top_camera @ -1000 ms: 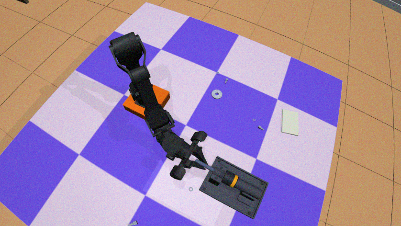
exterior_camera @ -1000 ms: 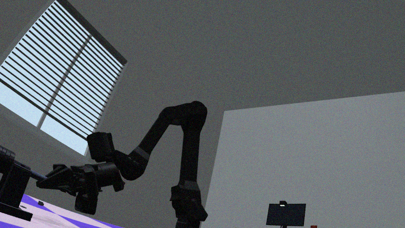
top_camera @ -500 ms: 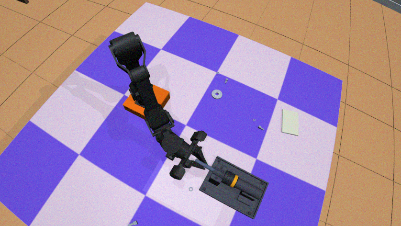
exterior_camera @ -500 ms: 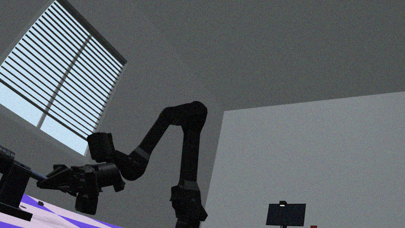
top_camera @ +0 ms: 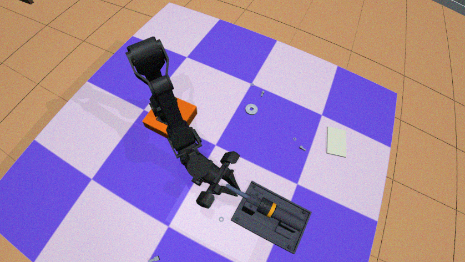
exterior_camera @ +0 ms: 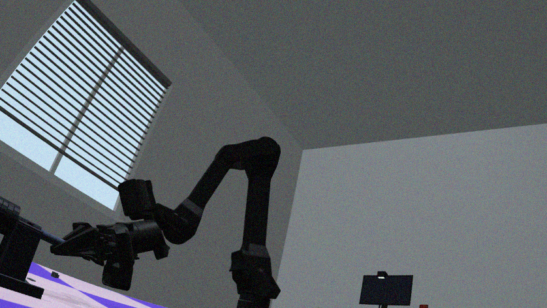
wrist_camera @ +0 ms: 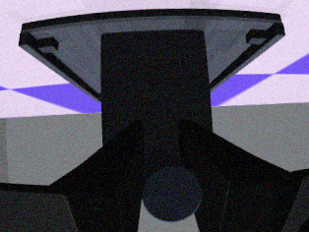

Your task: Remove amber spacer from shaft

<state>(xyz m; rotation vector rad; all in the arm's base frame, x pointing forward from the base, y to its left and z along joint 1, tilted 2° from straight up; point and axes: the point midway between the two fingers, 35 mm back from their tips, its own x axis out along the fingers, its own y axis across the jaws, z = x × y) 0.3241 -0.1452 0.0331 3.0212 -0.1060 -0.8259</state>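
My gripper (top_camera: pixel 238 193) (exterior_camera: pixel 54 248) (wrist_camera: pixel 159 131) is shut on the blue-grey shaft (top_camera: pixel 244 195) (exterior_camera: pixel 47 235) (wrist_camera: pixel 171 194), whose round end shows between the fingers in the wrist view. The shaft runs from the fingers into the dark assembly on the base plate (top_camera: pixel 257 225) (wrist_camera: pixel 79 54). The amber spacer (top_camera: pixel 271 210) is around the shaft line, between dark ring-like parts (top_camera: pixel 264 205) and the big dark housing (top_camera: pixel 288 219). It is up on the assembly, not on the table. The number of dark spacers and any gap at the housing are too dark to tell.
A dark upright support (exterior_camera: pixel 21 248) (wrist_camera: pixel 153 74) stands on the plate in front of the fingers. A small ring (top_camera: pixel 221 219) lies left of the plate. A washer (top_camera: pixel 251 111), small bolts, a pale pad (top_camera: pixel 336 141) and an orange block (top_camera: pixel 187 110) lie farther off.
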